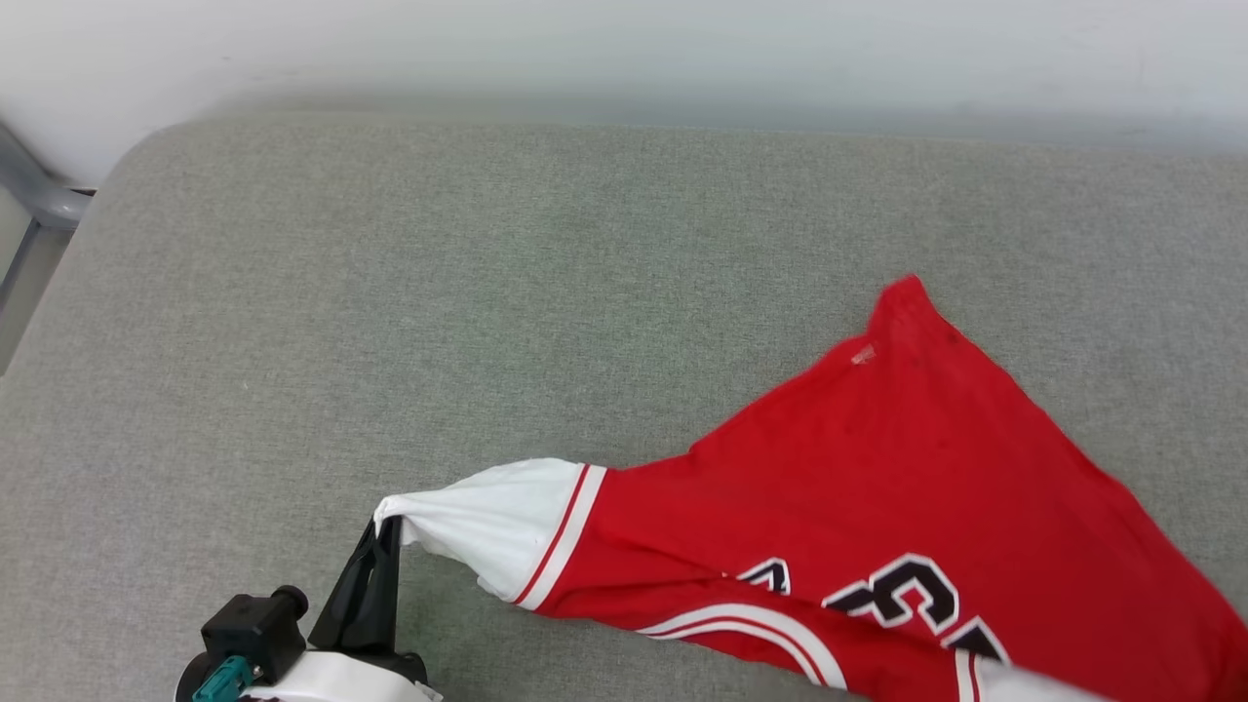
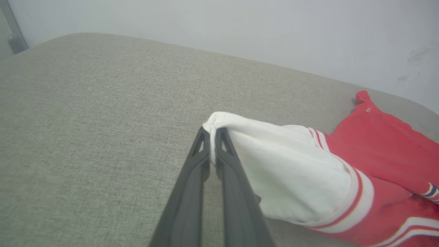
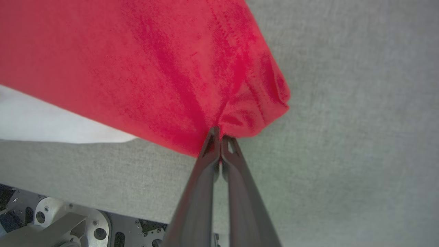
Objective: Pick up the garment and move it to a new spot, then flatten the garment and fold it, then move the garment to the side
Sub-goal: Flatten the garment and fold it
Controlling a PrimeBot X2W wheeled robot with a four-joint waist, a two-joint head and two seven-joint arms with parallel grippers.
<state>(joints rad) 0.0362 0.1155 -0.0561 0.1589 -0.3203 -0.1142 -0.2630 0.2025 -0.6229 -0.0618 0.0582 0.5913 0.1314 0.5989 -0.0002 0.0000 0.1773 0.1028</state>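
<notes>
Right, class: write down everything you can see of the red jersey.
The garment is a red jersey with white sleeves, red-white striped trim and black-and-white lettering facing up. It is spread out, wrinkled, over the grey padded surface. The left gripper pinches a white sleeve tip, and the right gripper pinches a red edge.

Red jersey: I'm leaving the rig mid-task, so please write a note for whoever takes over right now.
Left gripper: shut on the tip of the white sleeve.
Right gripper: shut on a red edge of the jersey.
The jersey lies rumpled, lettering up, on the grey cushion, held by both grips.
Done: both grasps.
Left: flatten, fold, move aside.
</notes>
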